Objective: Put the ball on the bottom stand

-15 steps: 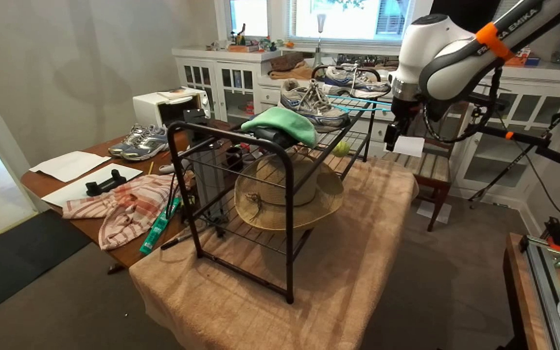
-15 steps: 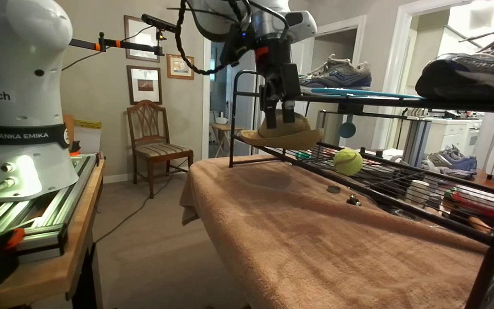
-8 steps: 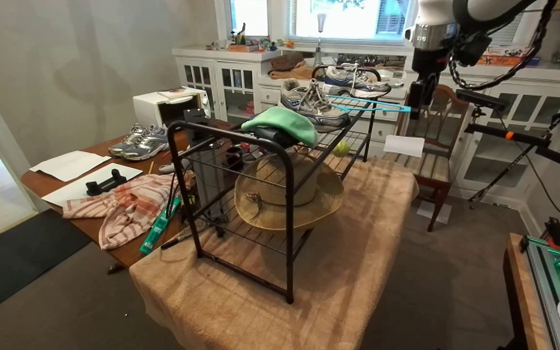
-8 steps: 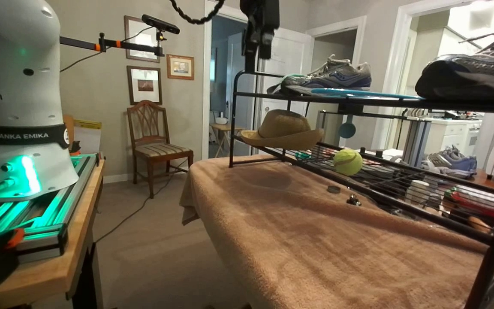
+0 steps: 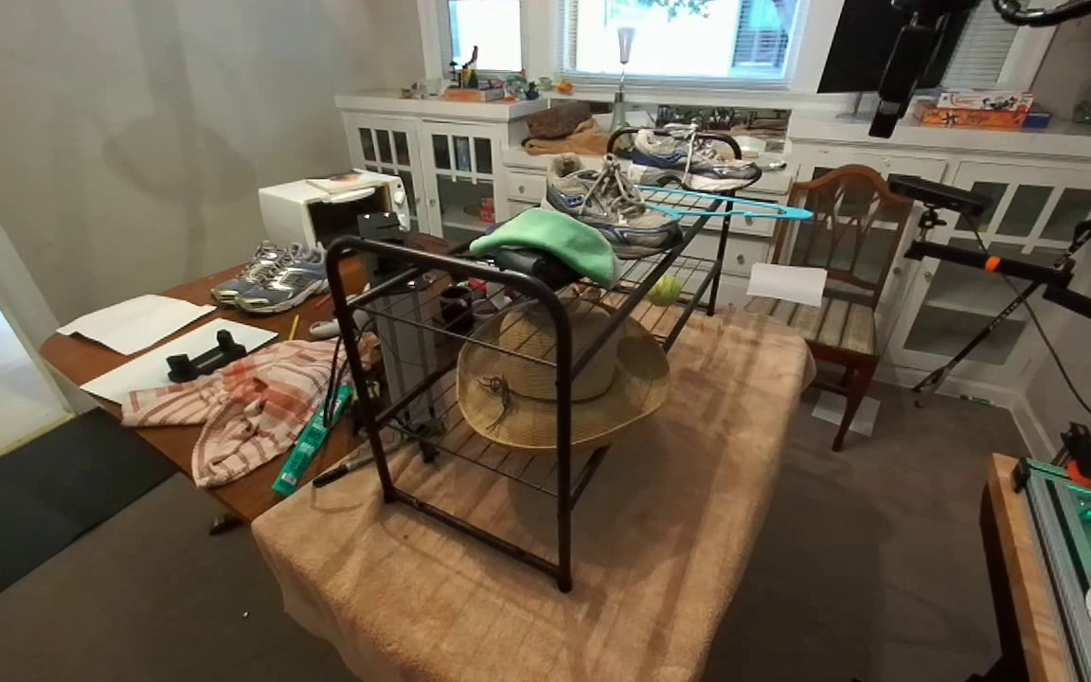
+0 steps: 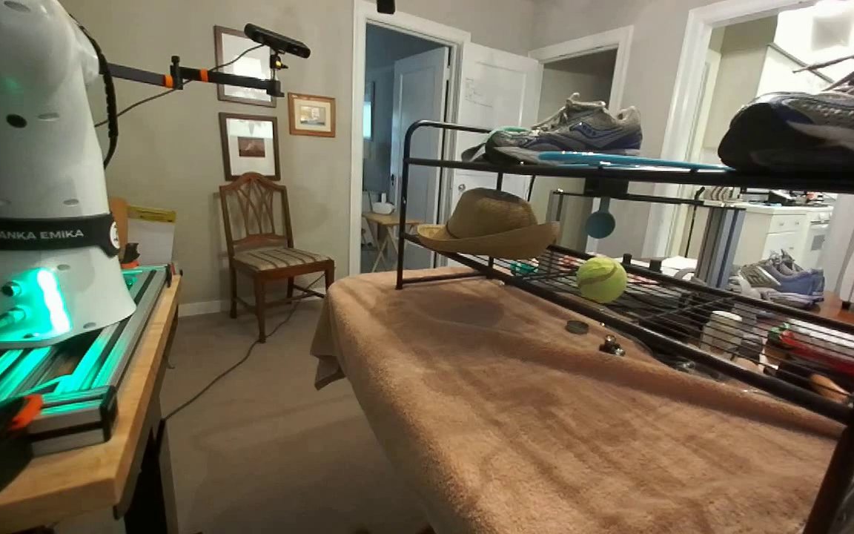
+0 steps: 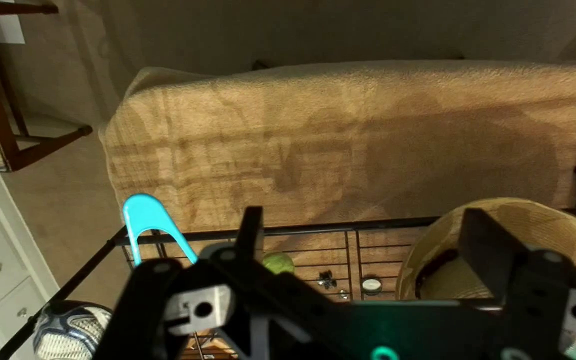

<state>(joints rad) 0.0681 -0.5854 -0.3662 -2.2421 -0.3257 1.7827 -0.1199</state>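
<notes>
- The claw [image 7: 365,220] gapes wide, its two dark fingers [image 7: 488,245] spread far apart above a dark, tubular rack [image 7: 318,228].
- Beyond one rack rail, ahead of the fingertips, a broad stretch of tan cloth [image 7: 268,110] runs to a soft, rounded edge over dark floor [image 7: 318,30].
- A bright blue loop [image 7: 145,215] juts past the rack's edge, off to one side of the claw.
- In an exterior view the whole yellow-green ball [image 6: 602,280] shows, sitting below the claw on the lower wire shelf [image 6: 731,368]; in the wrist view one finger partly hides it.
- There, a straw hat [image 7: 553,230] lies behind the opposite finger, also partly covered.
- In both exterior views the top edge crops the claw, leaving only dark pieces.
- Textures: fuzzy, round ball; woven hat with a curled brim; plush cloth; smooth, glossy loop.
</notes>
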